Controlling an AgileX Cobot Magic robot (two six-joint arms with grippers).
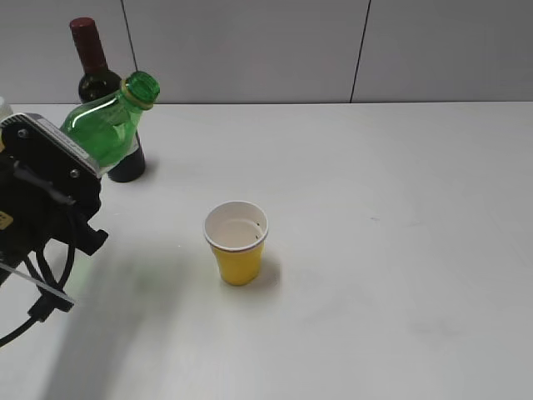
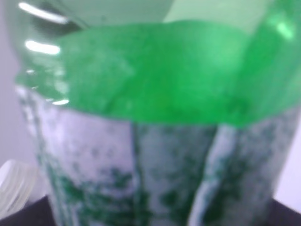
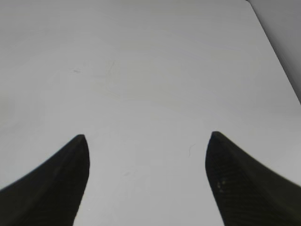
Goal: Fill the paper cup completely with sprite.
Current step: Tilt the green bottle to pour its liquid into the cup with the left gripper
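The yellow paper cup (image 1: 238, 242) stands upright mid-table, its white inside showing. The green sprite bottle (image 1: 108, 123) is uncapped and tilted, mouth pointing up and right, held off the table at the far left by my left gripper, whose jaws are hidden behind its black wrist housing. In the left wrist view the bottle (image 2: 155, 75) fills the frame with its pale label band below. My right gripper (image 3: 146, 141) is open and empty over bare table; it does not show in the exterior view.
A dark wine bottle (image 1: 96, 71) with a red capsule stands behind the sprite bottle at the back left. A white ribbed cap (image 2: 14, 188) shows at the lower left of the left wrist view. The table's right edge (image 3: 277, 52) runs near the right gripper.
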